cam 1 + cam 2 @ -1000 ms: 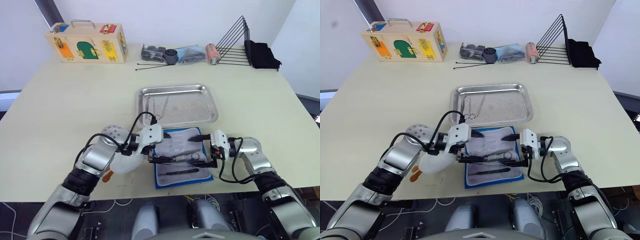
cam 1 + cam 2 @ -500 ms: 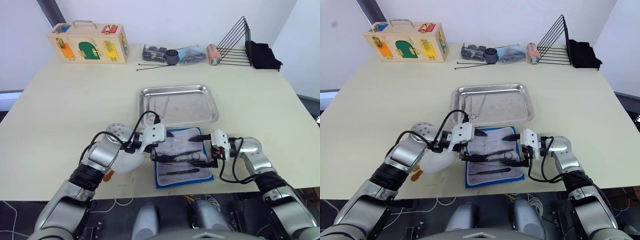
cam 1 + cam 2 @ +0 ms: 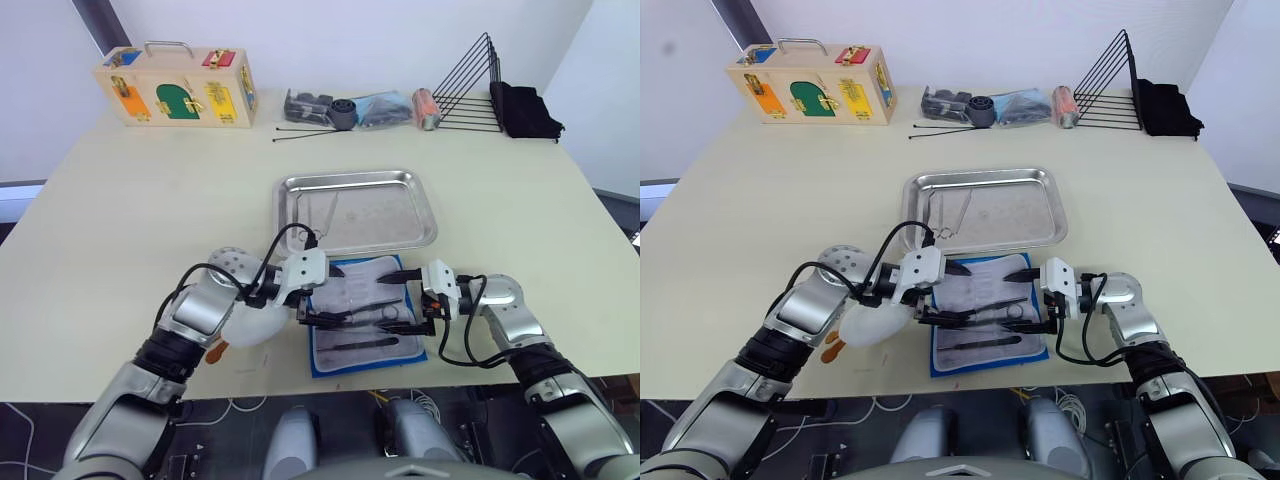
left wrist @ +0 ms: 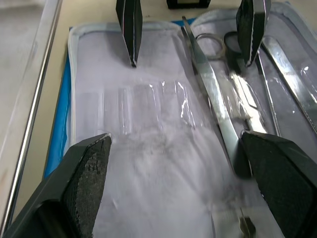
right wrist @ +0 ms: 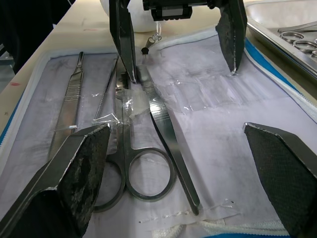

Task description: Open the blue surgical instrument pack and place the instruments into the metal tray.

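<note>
Meanwhile the blue pack (image 3: 365,315) lay open near the table's front edge, just in front of the metal tray (image 3: 356,210), and the left gripper (image 3: 322,295), jaws apart, had stayed over its left half, so a pick looked close. The right gripper (image 3: 409,300) stayed spread at the right edge. About four instruments (image 5: 148,129) remained in the lining; one pair lay in the tray.
</note>
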Controlling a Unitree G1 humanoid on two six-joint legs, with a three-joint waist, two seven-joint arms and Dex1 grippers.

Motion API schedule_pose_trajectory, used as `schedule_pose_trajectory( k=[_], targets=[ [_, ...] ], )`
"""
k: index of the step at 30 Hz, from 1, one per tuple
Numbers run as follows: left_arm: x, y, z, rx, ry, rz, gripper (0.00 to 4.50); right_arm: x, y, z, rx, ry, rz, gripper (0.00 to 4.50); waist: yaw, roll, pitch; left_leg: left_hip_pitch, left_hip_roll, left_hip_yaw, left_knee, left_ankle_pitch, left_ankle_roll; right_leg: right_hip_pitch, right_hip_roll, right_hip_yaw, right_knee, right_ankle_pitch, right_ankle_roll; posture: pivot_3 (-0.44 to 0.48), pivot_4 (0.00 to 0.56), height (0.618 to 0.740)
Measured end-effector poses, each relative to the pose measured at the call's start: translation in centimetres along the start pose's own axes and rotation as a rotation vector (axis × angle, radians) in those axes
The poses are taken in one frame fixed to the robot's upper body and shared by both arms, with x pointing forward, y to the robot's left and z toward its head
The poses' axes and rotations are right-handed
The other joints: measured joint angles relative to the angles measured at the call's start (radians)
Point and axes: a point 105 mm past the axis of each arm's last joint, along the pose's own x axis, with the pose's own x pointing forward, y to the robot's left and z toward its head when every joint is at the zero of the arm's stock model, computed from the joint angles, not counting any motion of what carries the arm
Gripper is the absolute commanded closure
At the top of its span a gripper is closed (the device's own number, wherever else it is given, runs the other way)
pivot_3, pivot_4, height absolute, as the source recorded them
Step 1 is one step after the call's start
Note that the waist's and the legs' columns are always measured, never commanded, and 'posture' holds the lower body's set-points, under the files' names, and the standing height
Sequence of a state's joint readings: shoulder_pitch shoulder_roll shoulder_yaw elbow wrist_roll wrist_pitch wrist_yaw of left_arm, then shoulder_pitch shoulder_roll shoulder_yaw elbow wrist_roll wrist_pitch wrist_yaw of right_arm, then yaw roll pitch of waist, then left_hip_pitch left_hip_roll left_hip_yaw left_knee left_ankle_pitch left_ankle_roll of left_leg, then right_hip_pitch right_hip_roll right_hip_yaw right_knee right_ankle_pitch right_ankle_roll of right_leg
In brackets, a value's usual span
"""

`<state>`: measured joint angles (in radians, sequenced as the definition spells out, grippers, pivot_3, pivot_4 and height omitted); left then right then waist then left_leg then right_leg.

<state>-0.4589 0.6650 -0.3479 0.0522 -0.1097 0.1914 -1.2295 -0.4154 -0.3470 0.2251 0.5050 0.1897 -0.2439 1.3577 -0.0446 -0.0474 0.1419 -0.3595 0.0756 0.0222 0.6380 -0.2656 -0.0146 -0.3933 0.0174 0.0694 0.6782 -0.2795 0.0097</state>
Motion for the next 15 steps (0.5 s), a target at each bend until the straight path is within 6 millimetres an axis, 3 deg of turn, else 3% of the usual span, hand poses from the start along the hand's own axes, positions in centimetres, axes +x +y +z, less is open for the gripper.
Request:
schedule_pose_trajectory(
  k=[10, 14, 15],
  targets=[
    [-0.07, -0.06, -0.19, -0.031, 0.002, 0.009, 0.07, 0.02, -0.01, 0.00, 0.000, 0.000, -0.002, 0.00, 0.000, 0.000, 0.000, 0.000, 0.000, 0.000, 0.000, 0.000, 0.000, 0.000, 0.000, 0.000, 0.000, 0.000, 0.000, 0.000, 0.150, 0.740],
    [-0.03, -0.32, -0.36, -0.054, 0.000, 0.002, 1.20, 0.01, -0.02, 0.00, 0.000, 0.000, -0.002, 0.00, 0.000, 0.000, 0.000, 0.000, 0.000, 0.000, 0.000, 0.000, 0.000, 0.000, 0.000, 0.000, 0.000, 0.000, 0.000, 0.000, 0.150, 0.740],
    [-0.01, -0.57, -0.32, -0.066, -0.005, -0.010, 1.80, 0.00, -0.02, -0.01, 0.001, 0.000, -0.003, 0.00, 0.000, 0.000, 0.000, 0.000, 0.000, 0.000, 0.000, 0.000, 0.000, 0.000, 0.000, 0.000, 0.000, 0.000, 0.000, 0.000, 0.150, 0.740]
  ],
)
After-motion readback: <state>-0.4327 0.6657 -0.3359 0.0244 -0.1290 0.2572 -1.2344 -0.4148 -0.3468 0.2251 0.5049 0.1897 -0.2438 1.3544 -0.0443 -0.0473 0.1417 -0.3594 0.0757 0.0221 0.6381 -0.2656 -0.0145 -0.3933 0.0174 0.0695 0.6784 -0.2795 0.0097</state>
